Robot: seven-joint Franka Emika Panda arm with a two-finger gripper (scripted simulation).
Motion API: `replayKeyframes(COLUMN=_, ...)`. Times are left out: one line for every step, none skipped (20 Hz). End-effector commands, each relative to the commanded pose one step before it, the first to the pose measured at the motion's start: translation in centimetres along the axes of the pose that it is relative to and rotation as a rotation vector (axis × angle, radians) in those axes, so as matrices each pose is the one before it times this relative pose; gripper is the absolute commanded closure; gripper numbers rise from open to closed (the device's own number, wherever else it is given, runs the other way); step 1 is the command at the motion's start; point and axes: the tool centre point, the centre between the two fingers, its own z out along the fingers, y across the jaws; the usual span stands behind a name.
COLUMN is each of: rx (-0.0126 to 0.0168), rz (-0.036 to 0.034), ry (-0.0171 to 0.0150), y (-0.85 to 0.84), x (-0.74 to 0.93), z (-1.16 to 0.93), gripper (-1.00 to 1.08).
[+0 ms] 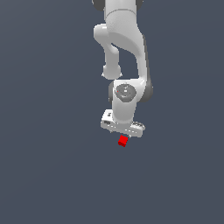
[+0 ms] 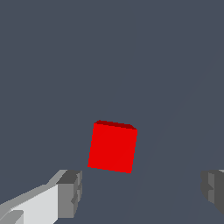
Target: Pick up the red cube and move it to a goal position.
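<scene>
Flat slate-grey ground (image 1: 48,175) fills both views with no seams, props or visible goal marker; it is an even matte surface. In the exterior view, going from its left to its right, that bare grey runs up to the glossy white jointed robot arm (image 1: 124,52), which descends from the top edge just right of centre, and then the grey resumes. At the arm's foot sits the white two-fingered gripper (image 1: 123,132), and the small bright red matte cube (image 1: 123,141) shows just beneath it, just clear of the hand's body.

The wrist view makes the relation plainer. One grey finger pad (image 2: 70,194) on a white finger stands to one side, the red cube lies ahead of the gap, nearer that finger, slightly rotated against the line between the fingers, and the other grey pad (image 2: 213,192) stands far off on the other side. The jaws are spread wide, much wider than the cube, and neither pad touches it. The cube appears to rest on the ground, though how high the fingertips hang above it I cannot tell.

By my reading, the step in hand is the approach before the grasp. The next move calls for lowering until the pads flank the cube's sides, perhaps a small wrist turn to square with its faces, then closing and lifting toward the goal.
</scene>
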Motion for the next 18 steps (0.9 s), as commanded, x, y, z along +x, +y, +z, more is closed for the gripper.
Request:
replayKeyframes(rx=-0.00152, rz=0.04574, ry=0.00188, y=-0.605, x=0.322, z=1.665, gripper=-0.92)
replayKeyframes(rx=-0.00046, rz=0.0152, ry=0.00027, y=-0.213, x=0.11, z=0.569, gripper=-0.92)
replayKeyframes(rx=-0.00041, rz=0.01404, ry=0.00024, y=-0.196, x=0.105, z=0.524, gripper=-0.92)
replayKeyframes(rx=-0.00035, rz=0.01283, ry=0.0002, y=-0.179, x=0.098, z=0.477, gripper=-0.92)
replayKeyframes(rx=-0.0003, rz=0.01158, ry=0.00017, y=-0.163, x=0.091, z=0.43, gripper=-0.92)
replayKeyframes(rx=-0.00024, rz=0.01033, ry=0.00014, y=-0.145, x=0.084, z=0.382, gripper=-0.92)
replayKeyframes(rx=-0.00019, rz=0.00905, ry=0.0001, y=-0.128, x=0.077, z=0.333, gripper=-0.92)
replayKeyframes(rx=-0.00014, rz=0.00776, ry=0.00007, y=-0.11, x=0.069, z=0.284, gripper=-0.92)
replayKeyframes(rx=-0.0001, rz=0.00651, ry=0.00004, y=-0.092, x=0.061, z=0.236, gripper=-0.92)
replayKeyframes(rx=-0.00007, rz=0.00528, ry=0.00002, y=-0.075, x=0.052, z=0.19, gripper=-0.92)
replayKeyframes(rx=-0.00004, rz=0.00406, ry=0.00001, y=-0.058, x=0.041, z=0.145, gripper=-0.92)
replayKeyframes(rx=-0.00002, rz=0.00289, ry=0.0, y=-0.04, x=0.031, z=0.102, gripper=-0.92)
replayKeyframes(rx=-0.00001, rz=0.00169, ry=0.0, y=-0.025, x=0.018, z=0.06, gripper=-0.92)
replayKeyframes(rx=0.0, rz=0.00049, ry=0.0, y=-0.012, x=0.004, z=0.02, gripper=-0.92)
replayKeyframes(rx=0.0, rz=0.0, ry=0.0, y=0.0, x=0.0, z=0.0, gripper=1.08)
replayKeyframes(rx=0.0, rz=0.0, ry=0.0, y=0.0, x=0.0, z=0.0, gripper=1.08)
replayKeyframes(rx=0.0, rz=0.0, ry=0.0, y=0.0, x=0.0, z=0.0, gripper=1.08)
replayKeyframes(rx=0.0, rz=0.0, ry=0.0, y=0.0, x=0.0, z=0.0, gripper=1.08)
